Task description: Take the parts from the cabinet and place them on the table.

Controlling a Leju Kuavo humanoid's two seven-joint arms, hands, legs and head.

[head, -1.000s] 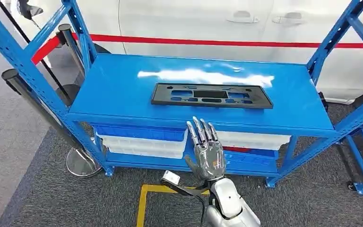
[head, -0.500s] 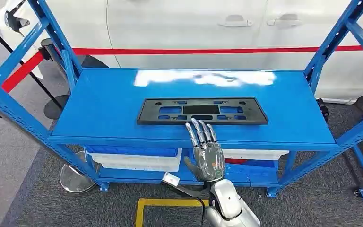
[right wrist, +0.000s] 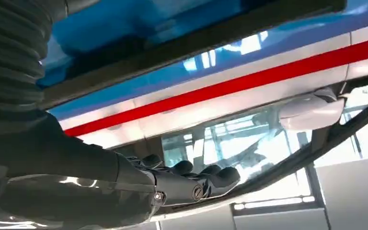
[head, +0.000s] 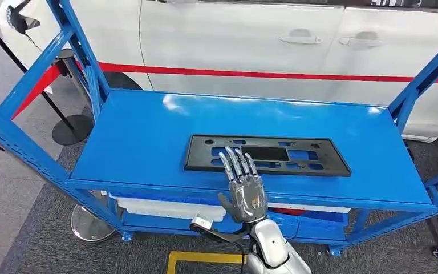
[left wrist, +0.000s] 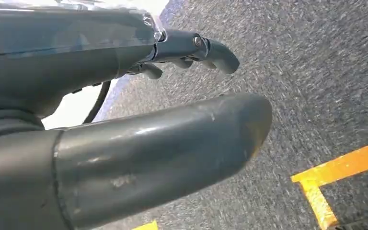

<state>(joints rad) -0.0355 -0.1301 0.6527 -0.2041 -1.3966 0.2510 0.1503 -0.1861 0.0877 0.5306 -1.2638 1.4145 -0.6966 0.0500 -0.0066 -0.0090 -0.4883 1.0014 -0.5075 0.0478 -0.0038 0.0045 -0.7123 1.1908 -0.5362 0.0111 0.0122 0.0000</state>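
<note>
**Right hand closing in on the part**

The right hand [head: 242, 191], fingers spread and holding nothing, is reaching further over the near edge of the blue metal shelf [head: 142, 137]; its fingertips are now overlapping the flat black plastic frame [head: 267, 154] lying mid-shelf. A grasp looks imminent.

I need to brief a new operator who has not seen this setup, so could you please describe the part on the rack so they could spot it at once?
Look at the blue metal rack parked in front of the white car. On its top shelf, near the front edge, lies the black plastic panel, long, flat and rectangular. It is the shelf's sole dark item, pierced by cut-outs showing blue through, with the right hand reaching at its near edge.
</note>
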